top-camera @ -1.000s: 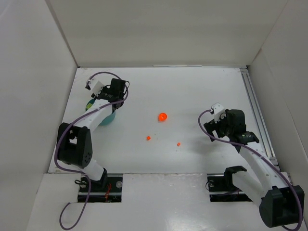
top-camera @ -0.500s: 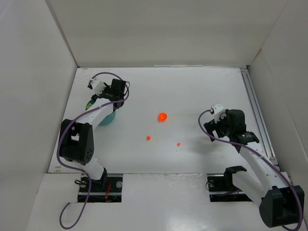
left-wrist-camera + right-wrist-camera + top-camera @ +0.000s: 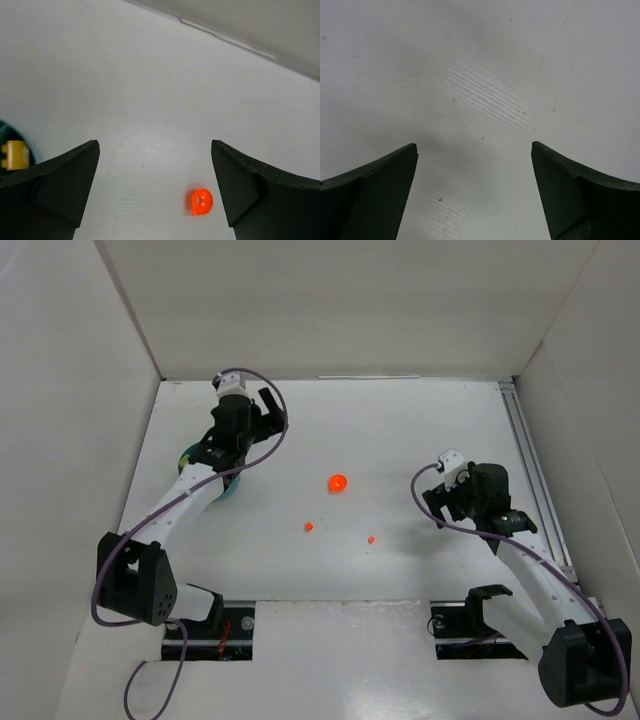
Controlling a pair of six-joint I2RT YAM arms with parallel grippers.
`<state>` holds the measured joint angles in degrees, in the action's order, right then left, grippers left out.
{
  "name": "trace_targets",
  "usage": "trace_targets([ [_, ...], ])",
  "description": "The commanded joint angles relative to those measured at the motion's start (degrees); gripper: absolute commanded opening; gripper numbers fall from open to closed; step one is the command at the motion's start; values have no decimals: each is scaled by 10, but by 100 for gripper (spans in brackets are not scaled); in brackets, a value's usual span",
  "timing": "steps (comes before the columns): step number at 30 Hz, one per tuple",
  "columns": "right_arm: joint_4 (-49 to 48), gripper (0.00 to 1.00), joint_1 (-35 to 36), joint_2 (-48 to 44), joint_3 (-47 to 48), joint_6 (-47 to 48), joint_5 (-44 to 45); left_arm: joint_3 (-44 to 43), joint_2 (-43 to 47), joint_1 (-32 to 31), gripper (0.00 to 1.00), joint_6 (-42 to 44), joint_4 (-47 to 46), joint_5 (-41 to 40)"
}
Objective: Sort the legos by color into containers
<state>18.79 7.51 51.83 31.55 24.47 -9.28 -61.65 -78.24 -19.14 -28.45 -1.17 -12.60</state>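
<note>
Walled white table: left gripper and right gripper both gape empty. The teal dish, under the left arm, holds a yellow lego. A round orange lego and two orange bits lie mid-table: light, rigid, probably slick, best pinched across opposite sides.

Left claw opened, swung away from dish.

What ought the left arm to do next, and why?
Probably move the left pincer toward the round orange piece: its jaws stand open and empty, and that piece lies loose on the table just ahead, outside the dish.
</note>
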Motion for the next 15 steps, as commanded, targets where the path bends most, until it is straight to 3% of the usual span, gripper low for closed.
trace_targets([
  [1,-59,100,-4,13,26,6,-12,42,-8,-5,88,71,-80,264],
  [4,-77,100,-4,19,26,1,-26,56,-38,-22,83,71,-104,350],
  [11,-125,100,-4,33,62,-19,-43,9,-142,-110,69,76,-84,326],
  [15,-125,100,-4,39,68,-14,-54,-18,-182,-127,48,76,-62,273],
])
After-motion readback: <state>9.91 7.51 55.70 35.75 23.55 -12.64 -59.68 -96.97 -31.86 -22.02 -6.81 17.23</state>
